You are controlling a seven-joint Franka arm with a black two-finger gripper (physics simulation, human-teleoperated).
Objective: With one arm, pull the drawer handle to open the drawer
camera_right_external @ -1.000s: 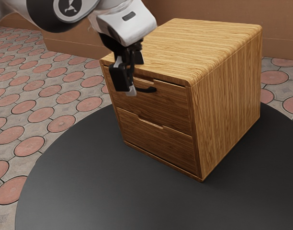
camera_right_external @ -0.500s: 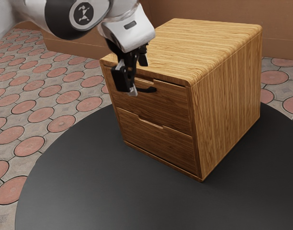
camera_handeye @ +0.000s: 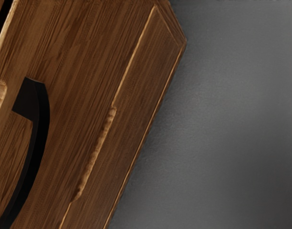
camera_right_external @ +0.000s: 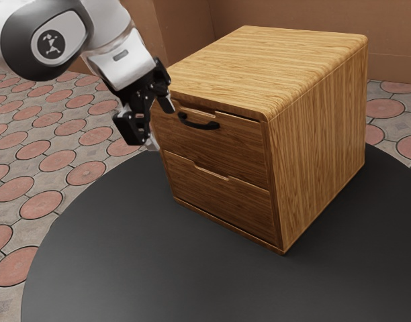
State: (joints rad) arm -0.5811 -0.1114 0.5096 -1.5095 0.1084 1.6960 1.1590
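Wooden two-drawer cabinet (camera_right_external: 306,127) stands on a round black table (camera_right_external: 158,268), toward 1 o'clock of the tabletop's centre in the exterior view. The top drawer (camera_right_external: 225,147) has a striped light-brown grain front and a black curved bar handle (camera_right_external: 198,123) near its upper edge. The front sits level with the lower drawer (camera_right_external: 219,191) beneath it, with no gap seen. The gripper (camera_right_external: 154,121) hangs off the cabinet's front corner, at 9 o'clock from the handle and apart from it, fingers spread and holding nothing. The wrist view shows the handle (camera_handeye: 34,143), the lower drawer's wooden lip (camera_handeye: 96,152) and grey table (camera_handeye: 232,119). The floor (camera_right_external: 51,134) is tiled with red discs.
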